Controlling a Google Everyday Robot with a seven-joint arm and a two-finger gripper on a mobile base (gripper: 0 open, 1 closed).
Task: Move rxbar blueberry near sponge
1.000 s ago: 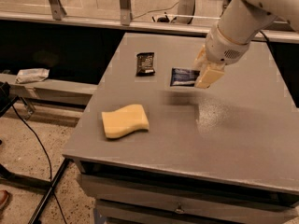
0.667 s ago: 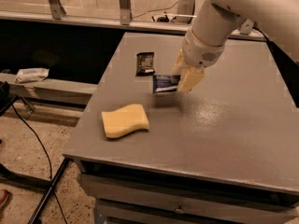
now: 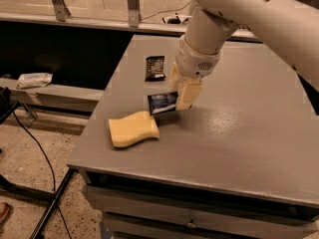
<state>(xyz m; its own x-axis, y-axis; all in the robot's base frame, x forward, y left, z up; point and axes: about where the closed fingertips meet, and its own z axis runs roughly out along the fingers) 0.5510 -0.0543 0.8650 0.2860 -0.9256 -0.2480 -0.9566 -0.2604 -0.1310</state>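
Your tool (image 3: pixel 178 99) hangs just beyond the far right corner of the sponge (image 3: pixel 133 129), its cream fingers opening to let go of one end of the rxbar (image 3: pixel 162 102). The bar (dark navy, pale lettering) juts from the fingers toward the sponge, its free end right at the sponge's far edge; whether the two touch cannot be told. The sponge lies flat on the grey surface (image 3: pixel 239 143). A black wrapper (image 3: pixel 155 67) lies farther beyond the sponge, well apart from it.
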